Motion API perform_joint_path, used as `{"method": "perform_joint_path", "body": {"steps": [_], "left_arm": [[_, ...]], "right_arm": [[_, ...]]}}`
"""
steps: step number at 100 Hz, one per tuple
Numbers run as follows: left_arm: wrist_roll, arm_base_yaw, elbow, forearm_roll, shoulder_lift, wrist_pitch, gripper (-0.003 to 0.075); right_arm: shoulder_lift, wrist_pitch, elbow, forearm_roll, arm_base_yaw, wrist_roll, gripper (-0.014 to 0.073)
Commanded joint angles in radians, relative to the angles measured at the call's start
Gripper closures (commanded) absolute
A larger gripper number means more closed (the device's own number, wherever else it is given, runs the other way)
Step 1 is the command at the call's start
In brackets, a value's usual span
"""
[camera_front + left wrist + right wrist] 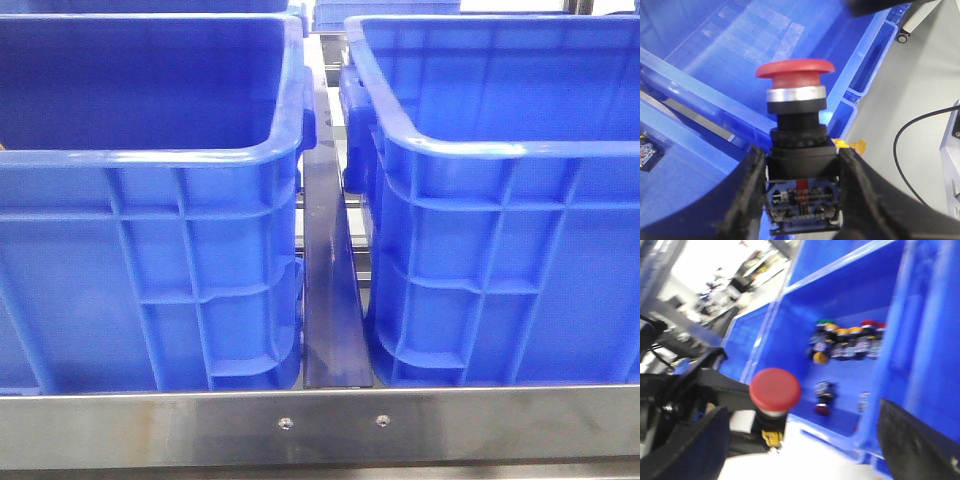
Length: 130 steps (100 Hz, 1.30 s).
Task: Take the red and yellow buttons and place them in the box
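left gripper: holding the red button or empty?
Holding. The left gripper is shut on the red button; both fingers press its black base, cap upright.

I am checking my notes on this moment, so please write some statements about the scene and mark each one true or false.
1. The left tool is shut on the red button. True.
2. The held button has a yellow cap. False: its domed cap is red.
3. In the front view, two blue crates, the left crate and the right crate, stand side by side. True.
4. The right tool grips a button. False: its fingers stand wide apart, with nothing between them.
5. The crate in the right wrist view contains no buttons. False: a cluster of buttons lies inside.
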Motion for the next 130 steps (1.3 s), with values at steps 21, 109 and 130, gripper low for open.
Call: {"method": "perform_joint_path", "body": {"steps": [21,109,130], "left_arm": [[-0.003,-0.006,-0.028,-0.004,-0.019,-0.072,0.0739],[-0.001,-0.006,-0.028,0.010,-0.019,-0.068,0.0711],[-0.001,-0.006,-0.028,0.025,-0.021,-0.064,0.0314]], "right_arm": [[0.138,0.015,-0.047,0.176,0.117,-0.130,-0.0022],[0.290,-0.016,-0.142,0.184,0.291,-0.150,0.0440],[0.290,-0.022,-0.142,0.184,0.291,-0.175,0.0441]]}}
